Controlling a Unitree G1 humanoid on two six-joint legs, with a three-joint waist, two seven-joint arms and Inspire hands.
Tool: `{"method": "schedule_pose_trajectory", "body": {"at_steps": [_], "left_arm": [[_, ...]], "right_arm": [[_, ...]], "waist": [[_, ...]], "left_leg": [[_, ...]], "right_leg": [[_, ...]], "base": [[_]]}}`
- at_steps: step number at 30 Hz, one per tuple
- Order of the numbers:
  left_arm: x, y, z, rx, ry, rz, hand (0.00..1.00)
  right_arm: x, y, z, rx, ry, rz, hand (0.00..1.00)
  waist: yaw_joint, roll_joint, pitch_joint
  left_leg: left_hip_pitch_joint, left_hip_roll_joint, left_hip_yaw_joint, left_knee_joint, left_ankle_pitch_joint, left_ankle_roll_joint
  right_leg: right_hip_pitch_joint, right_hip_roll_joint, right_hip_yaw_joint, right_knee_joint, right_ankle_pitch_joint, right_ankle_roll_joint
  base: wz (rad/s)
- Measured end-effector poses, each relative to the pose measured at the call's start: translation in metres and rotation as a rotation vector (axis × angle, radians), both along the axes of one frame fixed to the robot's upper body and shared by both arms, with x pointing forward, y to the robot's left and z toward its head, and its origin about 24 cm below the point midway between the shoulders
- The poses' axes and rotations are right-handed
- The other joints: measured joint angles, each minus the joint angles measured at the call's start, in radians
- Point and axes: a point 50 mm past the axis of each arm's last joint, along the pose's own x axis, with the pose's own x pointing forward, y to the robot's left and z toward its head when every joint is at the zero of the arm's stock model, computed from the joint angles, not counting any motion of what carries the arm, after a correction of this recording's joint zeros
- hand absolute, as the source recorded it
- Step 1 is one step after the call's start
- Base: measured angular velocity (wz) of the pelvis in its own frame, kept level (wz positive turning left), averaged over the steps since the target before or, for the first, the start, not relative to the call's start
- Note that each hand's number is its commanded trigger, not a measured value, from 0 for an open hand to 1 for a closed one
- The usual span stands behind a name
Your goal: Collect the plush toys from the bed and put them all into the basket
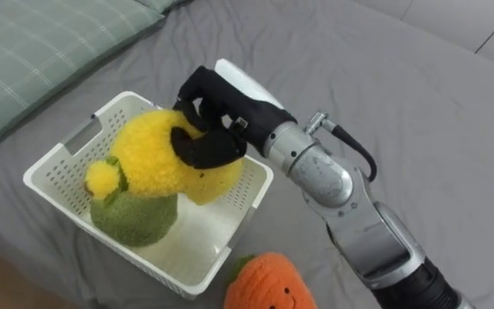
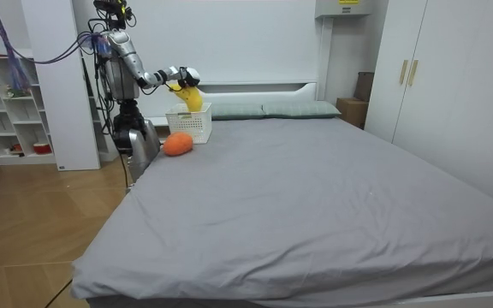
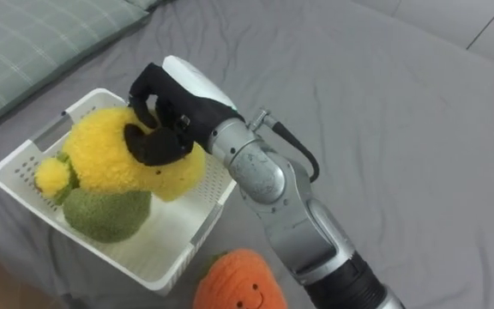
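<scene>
A yellow plush toy (image 1: 157, 159) hangs over the white slotted basket (image 1: 58, 176) on the grey bed. My right hand (image 1: 208, 120) is shut on its yellow upper part, thumb curled across the front. In the right eye view the same toy (image 3: 114, 159) sits partly inside the basket (image 3: 15, 167) under my right hand (image 3: 165, 116). An orange plush toy (image 1: 268, 283) with a small face lies on the bed just in front of the basket's near corner. In the room view I stand at the bed's corner beside the basket (image 2: 188, 125) and the orange toy (image 2: 177, 145).
A green checked pillow (image 1: 33, 51) lies behind and to the left of the basket. Grey bedsheet (image 1: 418, 112) spreads wide to the right. The room view has white shelves (image 2: 11, 107) behind me and a wardrobe (image 2: 435, 77) on its right.
</scene>
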Motion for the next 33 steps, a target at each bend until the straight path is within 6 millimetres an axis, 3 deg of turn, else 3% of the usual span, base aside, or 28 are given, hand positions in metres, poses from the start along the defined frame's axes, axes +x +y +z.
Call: {"method": "schedule_pose_trajectory", "body": {"at_steps": [1,2,13,25,33], "left_arm": [[0.0,0.0,0.0,-0.001,0.001,0.0,0.0],[0.0,0.0,0.0,-0.001,0.003,-0.001,0.0],[0.008,0.001,0.002,0.014,0.0,-0.042,0.0],[0.013,0.003,0.004,0.04,-0.02,-0.047,0.0],[0.01,0.005,0.004,0.051,-0.015,-0.024,0.0]], "right_arm": [[0.0,0.0,0.0,-0.003,0.0,-0.002,0.18],[0.001,0.0,-0.002,-0.008,0.004,-0.005,0.01],[0.006,-0.002,-0.014,-0.018,0.047,-0.052,0.0],[0.008,-0.012,-0.017,0.001,0.053,-0.088,0.0],[0.012,-0.025,-0.018,-0.013,0.048,-0.12,0.0]], "waist": [[0.002,-0.001,-0.0008],[0.003,-0.006,-0.0038],[0.005,-0.019,-0.0049],[-0.003,-0.024,-0.0013],[-0.038,-0.017,0.0023]], "left_leg": [[0.0,0.0,0.0,0.0,0.0,0.0],[-0.001,0.0,-0.001,0.0,0.0,0.0],[-0.017,-0.005,-0.01,0.004,0.002,0.001],[0.003,-0.001,0.013,0.002,0.003,0.002],[0.013,0.0,0.022,0.004,0.002,0.001]], "right_leg": [[0.0,0.0,0.0,0.0,0.0,0.0],[0.0,-0.001,-0.007,0.0,0.0,0.0],[-0.015,-0.004,-0.022,0.0,0.0,0.0],[-0.007,-0.004,0.0,0.001,0.0,0.0],[0.004,-0.001,0.017,0.001,0.0,0.0]], "base": [[0.0],[0.04],[0.03],[-0.04],[-0.02]]}}
